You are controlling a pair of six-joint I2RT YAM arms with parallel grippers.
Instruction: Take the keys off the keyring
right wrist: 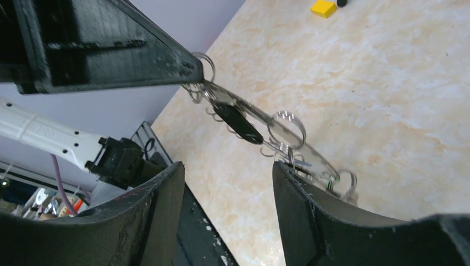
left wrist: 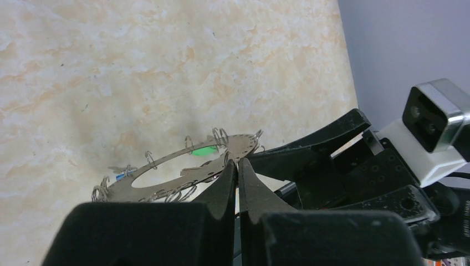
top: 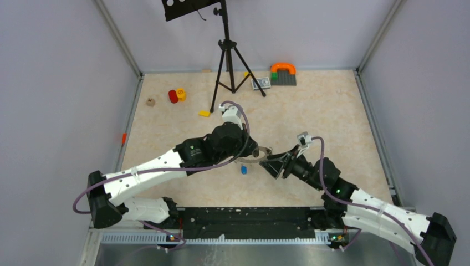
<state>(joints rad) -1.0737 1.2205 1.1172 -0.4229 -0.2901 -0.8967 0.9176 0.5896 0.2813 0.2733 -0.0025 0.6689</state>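
hanging from keyring [left wrist: 239, 146], blue key [top: 244, 170]

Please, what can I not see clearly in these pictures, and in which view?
- Top view: the left gripper and right gripper cover most of the keyring; its keys are too small to count.
- Left wrist view: the keyring's near edge is behind the left gripper's shut fingers.
- Right wrist view: the keyring's lower end is cut off by the right gripper's finger.
- Top view: the small blue thing on the keyring is too small to identify.

Grey keyring [left wrist: 239, 145], beige marbled table [left wrist: 166, 66]
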